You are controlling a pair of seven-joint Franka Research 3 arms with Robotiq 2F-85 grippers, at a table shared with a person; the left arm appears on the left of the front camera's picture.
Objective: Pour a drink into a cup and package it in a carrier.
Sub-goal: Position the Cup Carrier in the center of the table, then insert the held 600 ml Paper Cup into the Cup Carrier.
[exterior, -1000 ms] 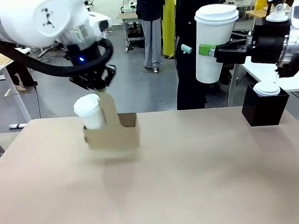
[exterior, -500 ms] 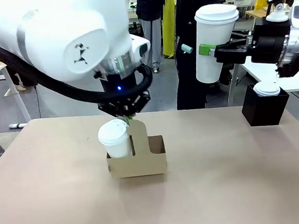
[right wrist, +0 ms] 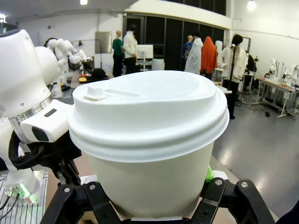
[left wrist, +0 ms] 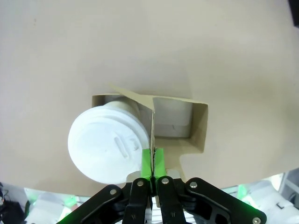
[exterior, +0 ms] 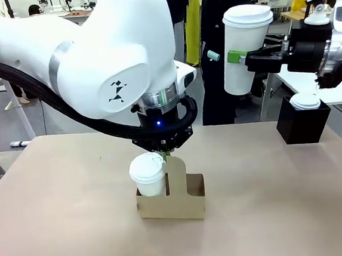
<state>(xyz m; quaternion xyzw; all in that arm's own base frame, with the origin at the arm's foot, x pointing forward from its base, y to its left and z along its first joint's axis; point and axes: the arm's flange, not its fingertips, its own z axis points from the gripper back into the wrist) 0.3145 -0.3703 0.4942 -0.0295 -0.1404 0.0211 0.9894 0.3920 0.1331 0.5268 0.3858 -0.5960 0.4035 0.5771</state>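
The left arm reaches in over the middle of the table [exterior: 274, 215] with its wrist turned straight down. The left gripper [exterior: 163, 154] [left wrist: 152, 161] is pinched tight on the top edge of the tall handle panel of the carrier [exterior: 178, 206] [left wrist: 198, 126]. The green pads press flat on either face of the cardboard.

The carrier sits directly under the jaws, upright, a low brown box with two slots. Whether its base touches the table I cannot tell. The lidded cup [exterior: 148, 171] [left wrist: 105, 144] stands in the slot to one side of the jaws, close against the panel, with its white lid about level with the fingertips. The slot on the other side of the jaws holds nothing. The cup is plain white, and its lid has a raised sip spout.

The right arm is held high at the right side with its forearm level and the right gripper [exterior: 236, 56] [right wrist: 152, 212] pointing sideways toward the middle. Its jaws are clamped around the body of a second cup [exterior: 245, 49] [right wrist: 149, 140]. This cup is tall, white and upright, well above the table, and its lid rises clear above the fingers.

Below that wrist, near the table's right edge, stands a black box [exterior: 303, 127] with white lids [exterior: 306, 100] on top.
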